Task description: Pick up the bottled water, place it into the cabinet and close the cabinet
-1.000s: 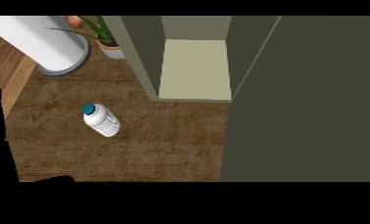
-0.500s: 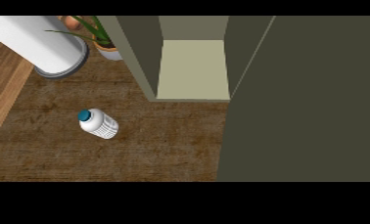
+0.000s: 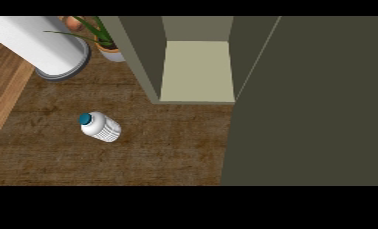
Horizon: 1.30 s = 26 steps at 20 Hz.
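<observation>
A small white plastic water bottle with a teal cap (image 3: 100,126) stands on the dark brown wooden counter (image 3: 162,148), well left of the olive-green cabinet (image 3: 198,68) — its door (image 3: 303,103) swung open, pale shelf bare. A white cylinder (image 3: 40,45) and a potted green plant (image 3: 100,35) sit at upper left. Neither hand shows, so their fingers cannot be told.

counter (image 3: 162,148): matt dark wood grain | bottled water (image 3: 101,127): smooth white plastic, teal cap | cabinet (image 3: 198,70): matt olive panels | cylinder at 10 o'clock (image 3: 40,43): smooth white
</observation>
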Motion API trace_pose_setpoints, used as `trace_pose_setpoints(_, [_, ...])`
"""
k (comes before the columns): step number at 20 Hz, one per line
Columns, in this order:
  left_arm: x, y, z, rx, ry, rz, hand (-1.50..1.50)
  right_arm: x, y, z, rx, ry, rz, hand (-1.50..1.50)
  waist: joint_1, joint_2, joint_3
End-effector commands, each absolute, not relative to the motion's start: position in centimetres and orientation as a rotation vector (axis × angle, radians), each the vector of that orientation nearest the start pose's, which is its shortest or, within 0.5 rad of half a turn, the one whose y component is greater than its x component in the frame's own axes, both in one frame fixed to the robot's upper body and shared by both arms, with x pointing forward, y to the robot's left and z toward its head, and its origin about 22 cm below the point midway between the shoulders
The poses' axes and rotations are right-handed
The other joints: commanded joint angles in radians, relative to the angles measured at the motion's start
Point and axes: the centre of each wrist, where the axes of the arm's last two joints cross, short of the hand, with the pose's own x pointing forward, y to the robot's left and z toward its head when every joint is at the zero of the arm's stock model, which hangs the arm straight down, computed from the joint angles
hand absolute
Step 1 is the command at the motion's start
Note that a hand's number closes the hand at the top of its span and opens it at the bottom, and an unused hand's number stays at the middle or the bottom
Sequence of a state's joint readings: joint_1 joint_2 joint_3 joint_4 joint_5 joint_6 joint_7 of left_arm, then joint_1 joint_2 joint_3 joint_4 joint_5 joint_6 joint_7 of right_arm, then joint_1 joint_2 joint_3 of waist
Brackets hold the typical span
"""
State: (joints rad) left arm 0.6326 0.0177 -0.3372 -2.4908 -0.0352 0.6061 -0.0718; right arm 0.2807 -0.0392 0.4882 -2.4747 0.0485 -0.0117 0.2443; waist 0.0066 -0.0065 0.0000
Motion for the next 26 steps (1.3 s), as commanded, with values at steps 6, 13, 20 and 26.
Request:
trace_pose_setpoints(6, [5.4, 20.6, 14.7, 0.424, -1.958, 0.632, -1.50, 10.3, -17.3, 17.0, 0.262, -1.983, 0.167, -1.50, 0.006, -0.002, 0.000])
trace_pose_setpoints(13, [6.6, 21.8, 14.0, 0.437, -1.928, 0.587, -1.50, 9.0, -16.3, 17.3, 0.273, -1.991, 0.182, -1.50, -0.013, -0.001, -0.001])
trace_pose_setpoints(20, [8.2, 22.1, 12.1, 0.469, -1.873, 0.562, -1.50, 9.5, -15.5, 17.6, 0.244, -1.995, 0.177, -1.50, -0.015, 0.003, -0.001])
trace_pose_setpoints(26, [10.4, 22.8, 10.6, 0.477, -1.848, 0.566, -1.50, 9.3, -16.6, 18.4, 0.252, -2.005, 0.187, -1.50, -0.017, 0.005, -0.001])
